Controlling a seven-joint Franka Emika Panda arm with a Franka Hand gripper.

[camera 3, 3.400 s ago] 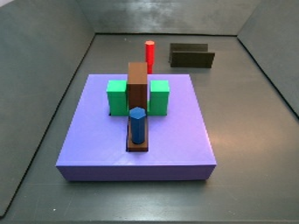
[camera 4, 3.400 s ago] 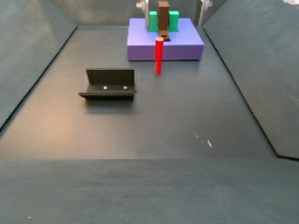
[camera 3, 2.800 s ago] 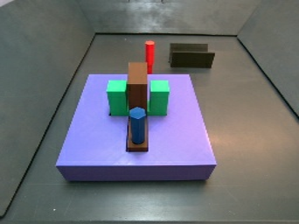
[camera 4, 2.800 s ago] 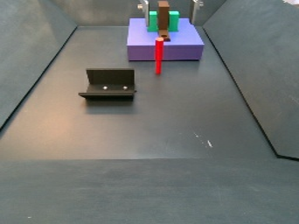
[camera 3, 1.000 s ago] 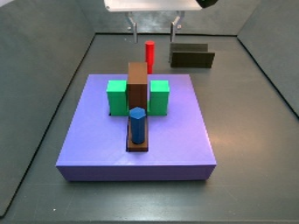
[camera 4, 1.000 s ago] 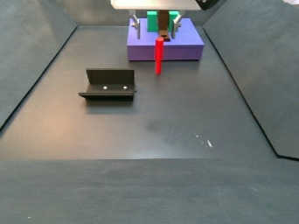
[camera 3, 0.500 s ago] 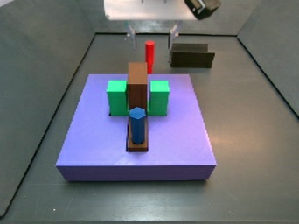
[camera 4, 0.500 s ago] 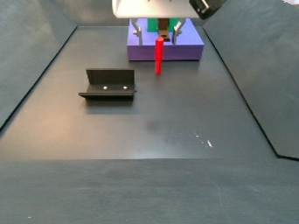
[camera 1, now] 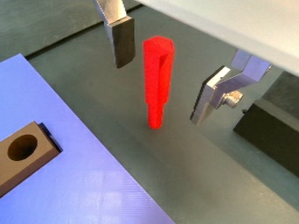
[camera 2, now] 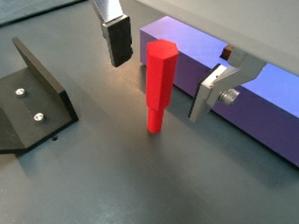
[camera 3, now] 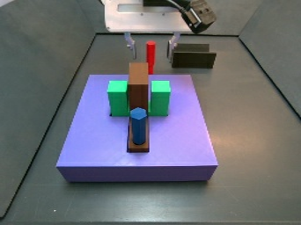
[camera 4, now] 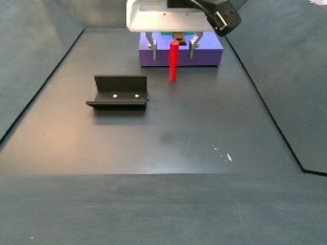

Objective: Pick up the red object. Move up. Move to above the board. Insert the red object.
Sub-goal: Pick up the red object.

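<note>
the gripper (camera 2: 162,68) is hanging wide open and empty around the red object (camera 2: 158,85), which is standing upright on the floor just beside the purple platform (camera 1: 70,184). the peg is sitting about midway between the fingers, but an uneven close is risking tipping it.

You find no readable text, label, brand or number anywhere here. The gripper (camera 1: 166,77), open astride the red object (camera 1: 156,80), carries no markings either.

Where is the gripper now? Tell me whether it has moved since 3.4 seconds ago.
Yes. The gripper has come down into view, open, its fingers now flanking the red object behind the board.
</note>
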